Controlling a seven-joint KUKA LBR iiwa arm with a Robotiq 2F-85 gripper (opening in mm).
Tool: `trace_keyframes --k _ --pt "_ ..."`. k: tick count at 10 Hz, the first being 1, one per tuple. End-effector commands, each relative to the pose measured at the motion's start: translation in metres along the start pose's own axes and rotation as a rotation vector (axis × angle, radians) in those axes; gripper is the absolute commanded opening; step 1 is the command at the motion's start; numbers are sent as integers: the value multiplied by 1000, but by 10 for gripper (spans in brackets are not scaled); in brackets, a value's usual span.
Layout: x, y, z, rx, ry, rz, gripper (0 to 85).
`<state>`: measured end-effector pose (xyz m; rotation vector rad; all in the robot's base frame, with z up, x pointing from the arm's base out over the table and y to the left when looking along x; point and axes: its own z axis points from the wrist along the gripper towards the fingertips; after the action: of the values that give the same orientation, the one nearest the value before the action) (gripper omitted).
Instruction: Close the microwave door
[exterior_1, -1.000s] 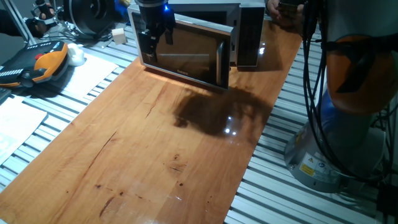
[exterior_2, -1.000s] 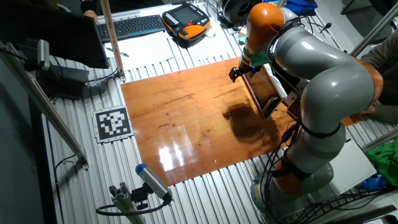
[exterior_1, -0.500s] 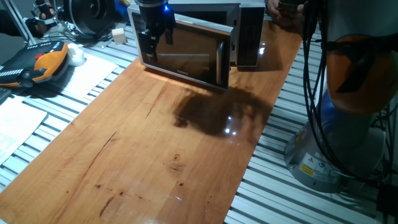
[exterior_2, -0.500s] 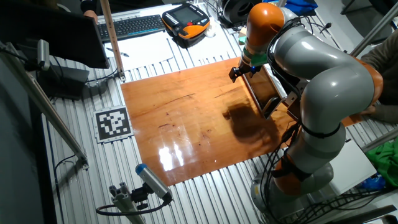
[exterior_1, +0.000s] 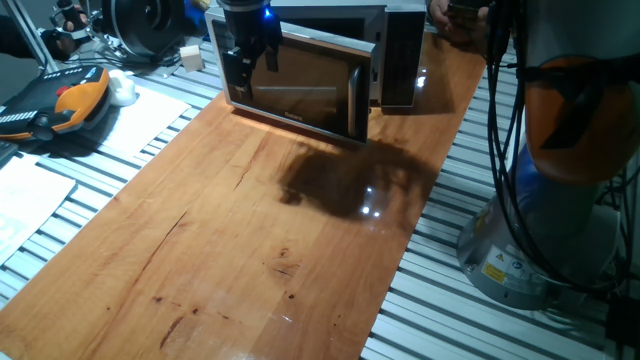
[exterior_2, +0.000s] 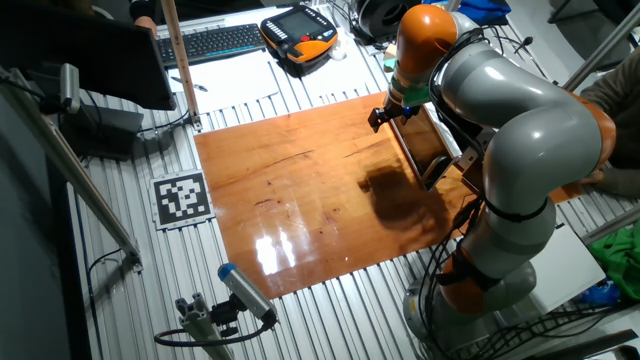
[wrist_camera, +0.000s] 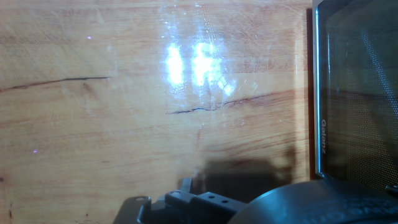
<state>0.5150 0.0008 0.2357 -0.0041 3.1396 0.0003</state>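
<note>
The microwave (exterior_1: 400, 50) stands at the far end of the wooden table (exterior_1: 250, 230). Its microwave door (exterior_1: 310, 95) is ajar, with the handle edge (exterior_1: 357, 100) swung out toward the table. My gripper (exterior_1: 255, 62) hangs in front of the door's left part, close to the glass; dark on dark, its jaws are unreadable. In the other fixed view the gripper (exterior_2: 383, 118) sits at the far end of the door (exterior_2: 428, 150). The hand view shows the door's frame and window (wrist_camera: 357, 93) at the right, logo along the frame, dark gripper fingertips along the bottom edge.
An orange-and-black teach pendant (exterior_1: 60, 105) and a white object (exterior_1: 122, 90) lie left of the table. A keyboard (exterior_2: 215, 42) and a printed marker tag (exterior_2: 181, 198) sit on the slatted bench. The arm's base (exterior_1: 540, 230) stands to the right.
</note>
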Motion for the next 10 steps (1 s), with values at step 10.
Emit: trace_keyframes --k 10 --pt "0 0 0 135 81 -129 0"
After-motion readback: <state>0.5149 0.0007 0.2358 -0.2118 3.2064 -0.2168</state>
